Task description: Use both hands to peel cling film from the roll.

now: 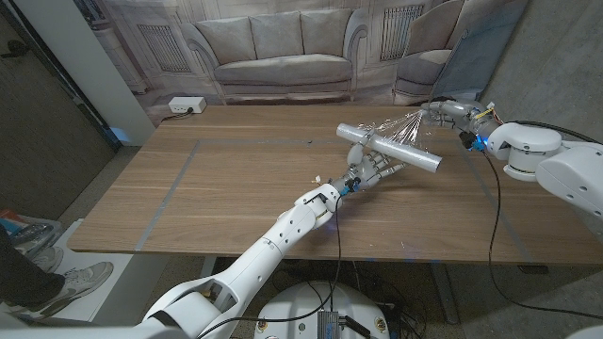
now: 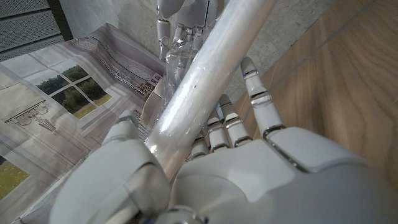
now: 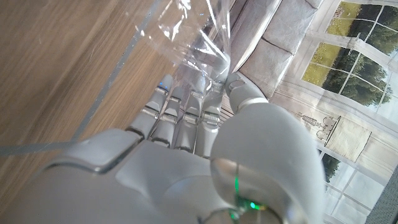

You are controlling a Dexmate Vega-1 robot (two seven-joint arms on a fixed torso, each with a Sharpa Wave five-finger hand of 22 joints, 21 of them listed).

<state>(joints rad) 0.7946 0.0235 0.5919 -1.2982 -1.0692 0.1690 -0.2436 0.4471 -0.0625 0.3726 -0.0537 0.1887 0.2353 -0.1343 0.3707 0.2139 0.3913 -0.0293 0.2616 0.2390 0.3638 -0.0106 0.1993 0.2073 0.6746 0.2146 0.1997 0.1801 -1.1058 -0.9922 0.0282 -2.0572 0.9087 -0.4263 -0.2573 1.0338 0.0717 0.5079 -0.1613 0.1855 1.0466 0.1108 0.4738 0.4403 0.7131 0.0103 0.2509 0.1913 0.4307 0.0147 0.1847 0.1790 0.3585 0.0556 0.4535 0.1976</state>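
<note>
Peeling underway: cling film roll point(image 1: 391, 148) is held above the table point(image 1: 217, 188), long axis running from picture-left-far to right-near. Left hand point(image 1: 369, 170) grips it from below, fingers wrapped round the tube. Film point(image 1: 407, 127) fans out toward the right hand point(image 1: 443, 111), which pinches its free edge (bunched, wrinkled). Right hand lies beyond the roll, so pulling away, across the axis, should unwind more.

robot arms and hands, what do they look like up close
Both arms have glossy white rounded shells. The left hand and right hand are silver-grey with jointed metal-look fingers. Black cables run along each forearm. A blue light shows at each wrist in the head view, and a green one in the right wrist view.
</note>
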